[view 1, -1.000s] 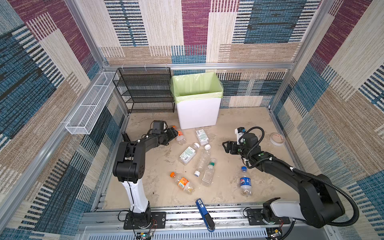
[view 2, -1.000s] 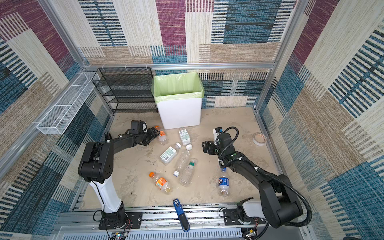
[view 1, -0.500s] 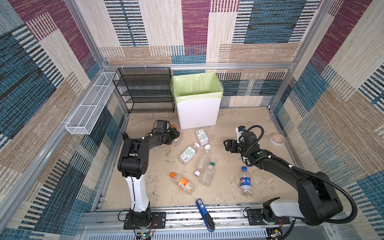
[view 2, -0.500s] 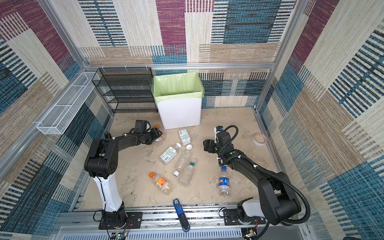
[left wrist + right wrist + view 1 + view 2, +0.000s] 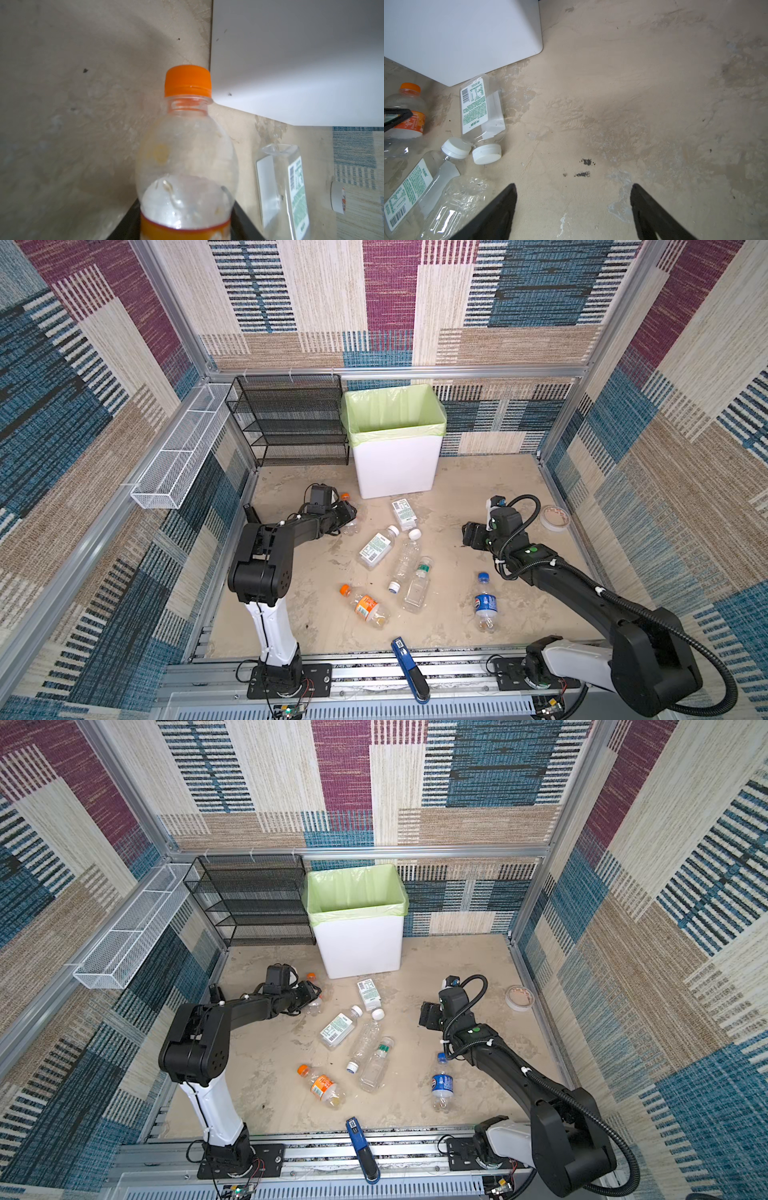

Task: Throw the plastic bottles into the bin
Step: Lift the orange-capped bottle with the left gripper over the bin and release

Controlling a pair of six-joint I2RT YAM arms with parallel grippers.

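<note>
My left gripper (image 5: pixel 348 517) is shut on a clear bottle with an orange cap (image 5: pixel 188 83) and orange label, lying on the floor by the front left corner of the bin (image 5: pixel 395 464). The black fingers (image 5: pixel 243 218) press both sides of its body. The white bin with its green liner (image 5: pixel 357 886) stands at the back middle. Several more plastic bottles lie mid-floor: two labelled ones (image 5: pixel 404 514) (image 5: pixel 376 549), a crumpled clear one (image 5: pixel 405 560), a green-banded one (image 5: pixel 417 583), an orange-labelled one (image 5: pixel 365 608), a blue-capped one (image 5: pixel 484 605). My right gripper (image 5: pixel 573 193) hangs open over bare floor.
A black mesh rack (image 5: pixel 291 423) stands left of the bin and a white wire basket (image 5: pixel 178 456) hangs on the left wall. A tape roll (image 5: pixel 555 517) lies at the right edge. A blue-and-black stapler (image 5: pixel 409 672) rests on the front rail.
My left gripper has stayed near the bin and closed on the orange-capped bottle. The right arm has barely shifted and its jaws stay apart.
</note>
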